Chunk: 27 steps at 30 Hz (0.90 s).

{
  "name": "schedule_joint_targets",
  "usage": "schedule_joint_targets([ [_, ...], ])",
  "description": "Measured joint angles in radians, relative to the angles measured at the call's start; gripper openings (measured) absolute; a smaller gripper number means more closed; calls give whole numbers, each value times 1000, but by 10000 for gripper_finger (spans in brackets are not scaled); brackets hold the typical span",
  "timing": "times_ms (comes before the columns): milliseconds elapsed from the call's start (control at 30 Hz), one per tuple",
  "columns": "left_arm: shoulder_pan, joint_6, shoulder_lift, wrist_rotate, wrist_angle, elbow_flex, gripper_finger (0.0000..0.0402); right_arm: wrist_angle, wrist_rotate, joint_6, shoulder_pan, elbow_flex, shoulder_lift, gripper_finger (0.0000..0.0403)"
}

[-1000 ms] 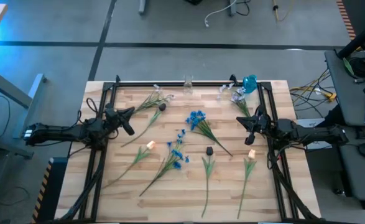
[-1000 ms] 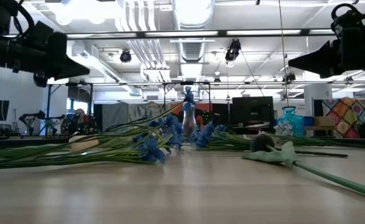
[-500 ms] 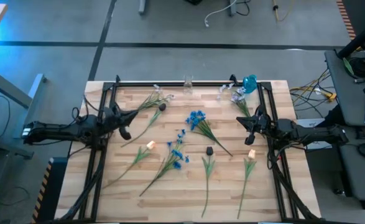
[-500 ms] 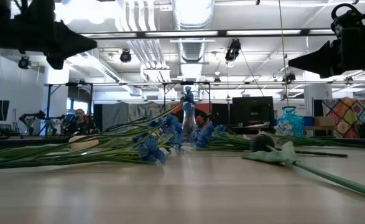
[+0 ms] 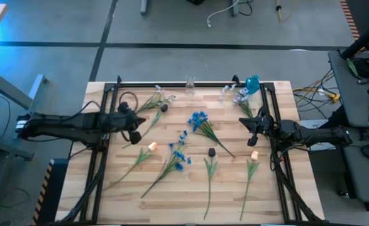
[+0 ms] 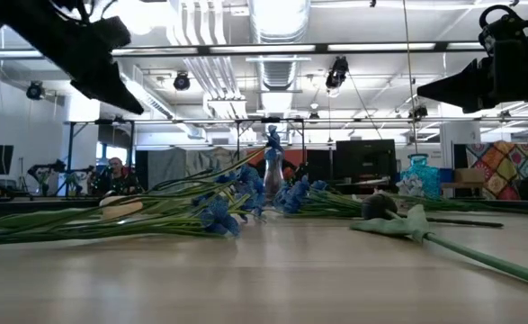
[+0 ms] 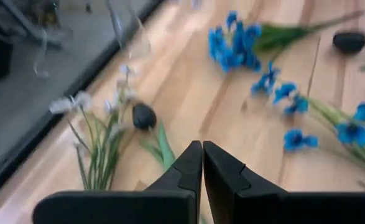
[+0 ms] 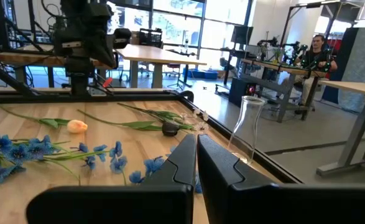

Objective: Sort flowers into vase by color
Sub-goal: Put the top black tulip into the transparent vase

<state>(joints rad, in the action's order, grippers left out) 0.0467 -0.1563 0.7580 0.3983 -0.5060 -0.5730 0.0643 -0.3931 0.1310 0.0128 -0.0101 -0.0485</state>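
Starting out, we judge: flowers (image 5: 183, 150) all lie loose on the table (image 5: 272, 201), clear vase (image 5: 190, 85) at the far edge empty, left gripper (image 5: 134, 134) and right gripper (image 5: 254, 139) both closed, holding nothing.

Blue flowers (image 5: 198, 119) and pale sprigs (image 5: 154, 102) lie scattered on the wooden table (image 5: 112, 194).

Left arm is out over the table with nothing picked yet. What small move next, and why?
Probably open the left gripper and lower it: its fingers are shut and empty, above the dark-headed flower and white sprigs. The right gripper waits, shut.
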Motion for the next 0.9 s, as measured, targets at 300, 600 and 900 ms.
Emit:
schedule_joint_targets([
  [300,281,43,138,-337,-36,-43,0,0,0,0,0,0,0,9],
  [600,350,28,302,-426,-88,-97,0,0,0,0,0,0,0,9],
  [900,349,-107,477,-389,-87,-120,5,0,0,0,0,0,0,9],
])
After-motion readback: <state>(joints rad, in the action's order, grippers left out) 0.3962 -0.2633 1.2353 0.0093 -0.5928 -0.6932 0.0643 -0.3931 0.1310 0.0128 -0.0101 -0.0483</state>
